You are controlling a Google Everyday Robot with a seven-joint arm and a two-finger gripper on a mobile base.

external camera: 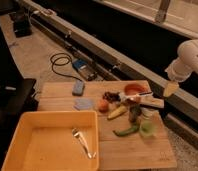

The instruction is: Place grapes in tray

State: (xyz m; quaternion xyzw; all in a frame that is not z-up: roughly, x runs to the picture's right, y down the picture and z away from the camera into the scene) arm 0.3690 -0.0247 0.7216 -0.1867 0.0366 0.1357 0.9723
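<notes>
Apart from the tool [170, 89], whose grip state I cannot tell, the grapes [110, 96] sit on the surface [142, 150], not yet in the tray [42, 145] farther off.

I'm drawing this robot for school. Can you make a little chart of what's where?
grapes: on the wooden board, not in the tray
tray: yellow, front left, with a fork inside
gripper: by the board's right edge, apart from the grapes
near grapes: orange-red fruit, red bowl
</notes>
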